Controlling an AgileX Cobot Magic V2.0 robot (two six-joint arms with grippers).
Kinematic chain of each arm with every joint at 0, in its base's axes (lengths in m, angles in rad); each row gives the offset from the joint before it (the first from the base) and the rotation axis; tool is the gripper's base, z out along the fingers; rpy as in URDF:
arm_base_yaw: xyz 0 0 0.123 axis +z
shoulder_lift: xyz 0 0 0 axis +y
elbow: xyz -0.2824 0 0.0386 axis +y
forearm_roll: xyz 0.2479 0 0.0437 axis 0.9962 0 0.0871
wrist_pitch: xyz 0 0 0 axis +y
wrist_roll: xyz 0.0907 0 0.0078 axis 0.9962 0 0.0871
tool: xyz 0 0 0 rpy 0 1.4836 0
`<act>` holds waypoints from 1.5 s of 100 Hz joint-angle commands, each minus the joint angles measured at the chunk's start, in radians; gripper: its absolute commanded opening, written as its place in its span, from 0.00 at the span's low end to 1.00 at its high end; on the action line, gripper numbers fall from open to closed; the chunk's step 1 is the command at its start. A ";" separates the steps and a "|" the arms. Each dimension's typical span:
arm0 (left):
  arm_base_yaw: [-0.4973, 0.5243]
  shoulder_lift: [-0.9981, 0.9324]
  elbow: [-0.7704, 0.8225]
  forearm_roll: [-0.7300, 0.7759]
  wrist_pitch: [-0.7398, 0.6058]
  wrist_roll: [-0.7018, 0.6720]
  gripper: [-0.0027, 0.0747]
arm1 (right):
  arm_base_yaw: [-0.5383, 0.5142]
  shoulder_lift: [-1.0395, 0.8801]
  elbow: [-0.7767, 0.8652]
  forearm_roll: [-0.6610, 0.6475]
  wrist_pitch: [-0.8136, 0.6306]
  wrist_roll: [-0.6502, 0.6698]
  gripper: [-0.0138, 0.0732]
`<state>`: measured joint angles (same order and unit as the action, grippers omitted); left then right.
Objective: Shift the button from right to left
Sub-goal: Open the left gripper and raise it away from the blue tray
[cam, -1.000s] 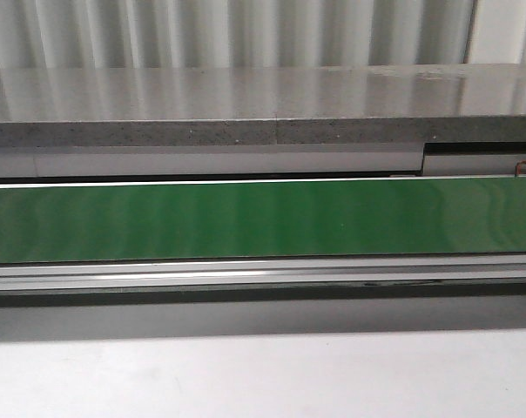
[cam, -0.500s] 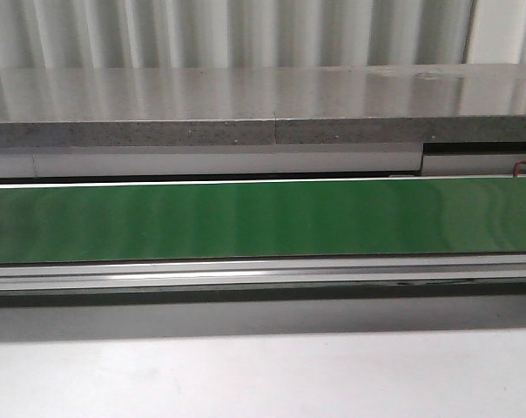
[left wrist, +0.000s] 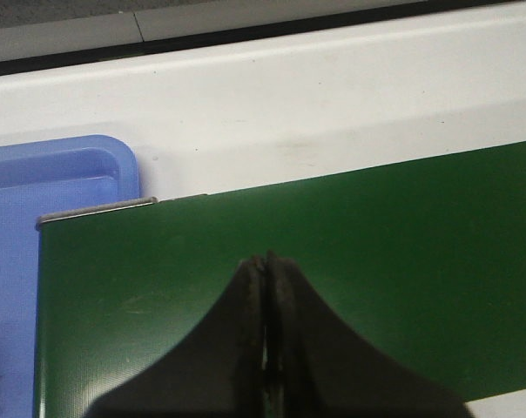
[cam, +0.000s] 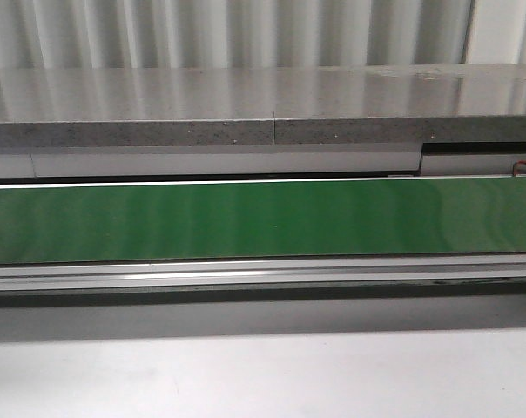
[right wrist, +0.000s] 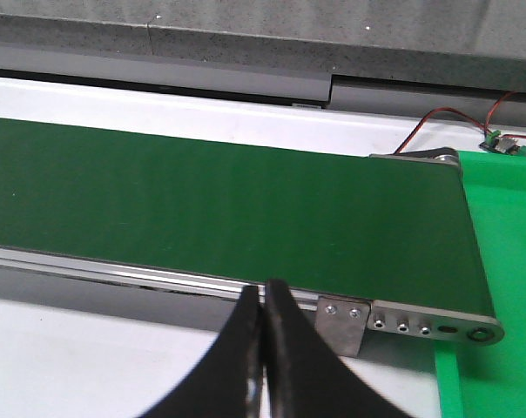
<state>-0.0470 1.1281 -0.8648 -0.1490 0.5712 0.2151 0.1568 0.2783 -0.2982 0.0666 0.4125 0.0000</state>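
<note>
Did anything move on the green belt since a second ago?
Nothing visibly changed. In the front view the green belt is bare, just as before, and the grey shelf behind it looks the same. No button and no arm shows in that view, then or now.

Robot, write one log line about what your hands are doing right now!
left gripper: shut, empty | right gripper: shut, empty | green conveyor belt: bare | button: not in view
</note>
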 commanded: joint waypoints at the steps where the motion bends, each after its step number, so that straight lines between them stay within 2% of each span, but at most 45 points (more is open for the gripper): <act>1: -0.008 -0.086 0.024 -0.020 -0.084 -0.008 0.01 | 0.000 0.008 -0.027 -0.011 -0.081 -0.009 0.08; 49: -0.008 -0.556 0.294 -0.103 -0.171 -0.008 0.01 | 0.000 0.008 -0.027 -0.011 -0.081 -0.009 0.08; 77: -0.008 -0.815 0.432 -0.103 -0.235 -0.008 0.01 | 0.000 0.008 -0.027 -0.011 -0.081 -0.009 0.08; 121: -0.008 -1.050 0.599 -0.103 -0.239 -0.008 0.01 | 0.000 0.008 -0.027 -0.011 -0.081 -0.009 0.08; 135: -0.008 -1.100 0.665 -0.096 -0.294 -0.008 0.01 | 0.000 0.008 -0.027 -0.011 -0.081 -0.009 0.08; 139: -0.008 -1.115 0.682 -0.054 -0.316 -0.026 0.01 | 0.000 0.008 -0.027 -0.011 -0.081 -0.009 0.08; 150: -0.008 -1.154 0.740 0.067 -0.379 -0.178 0.01 | 0.000 0.008 -0.027 -0.011 -0.081 -0.009 0.08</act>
<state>-0.0470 -0.0040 -0.1293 -0.1413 0.3146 0.1359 0.1568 0.2783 -0.2982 0.0666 0.4125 0.0000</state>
